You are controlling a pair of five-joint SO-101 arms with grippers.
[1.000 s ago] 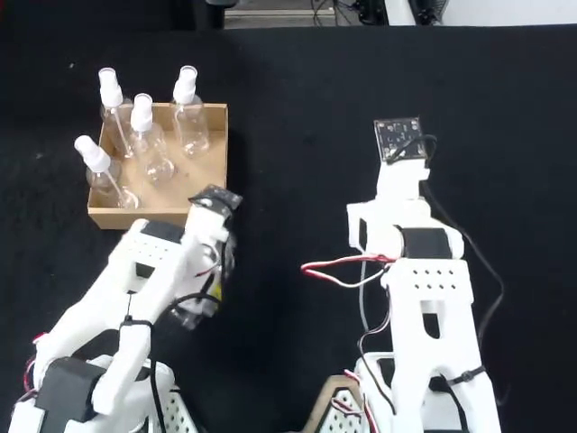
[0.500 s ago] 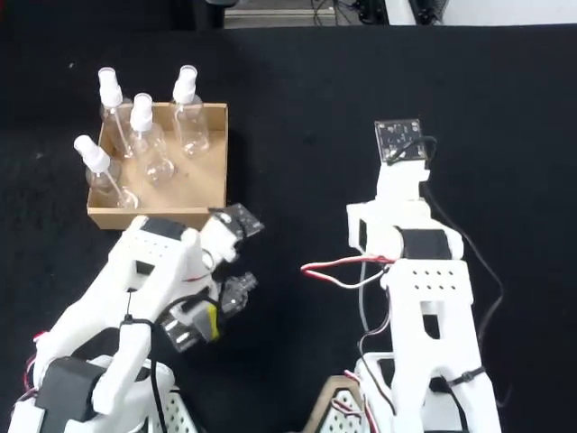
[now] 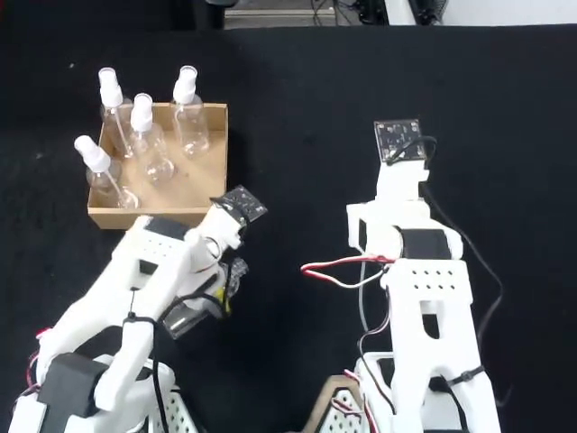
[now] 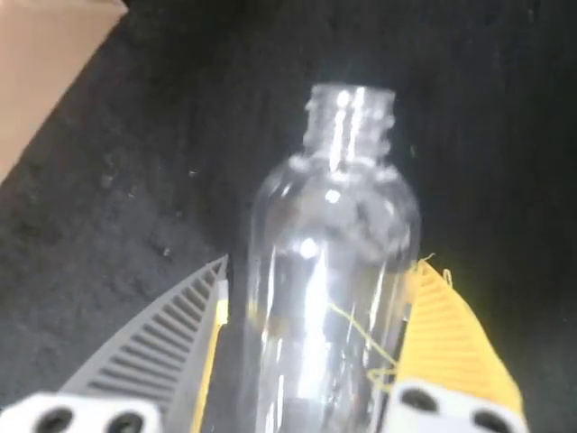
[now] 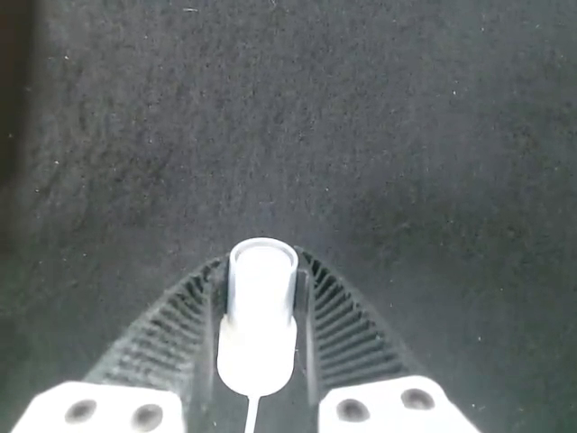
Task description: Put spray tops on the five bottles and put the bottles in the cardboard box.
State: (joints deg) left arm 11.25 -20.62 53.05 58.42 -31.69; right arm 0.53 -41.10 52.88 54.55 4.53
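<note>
A clear bottle (image 4: 329,262) with a bare threaded neck and no spray top sits between the yellow-padded fingers of my left gripper (image 4: 323,266), which is closing on it. From above, that bottle (image 3: 194,311) lies tilted under the left arm, just in front of the cardboard box (image 3: 212,171). Several bottles with white spray tops (image 3: 149,144) stand inside the box. My right gripper (image 5: 260,262) is shut on a white spray top (image 5: 260,307) above the black mat. The right arm (image 3: 406,244) stands mid-table, to the right of the left arm.
The black mat (image 3: 306,108) covers the whole table. A corner of the box (image 4: 41,63) is close to the bottle in the left wrist view. Red and white cables (image 3: 347,271) hang between the two arms.
The left wrist has turned and shifted a little to the right. The right arm has stayed still.
</note>
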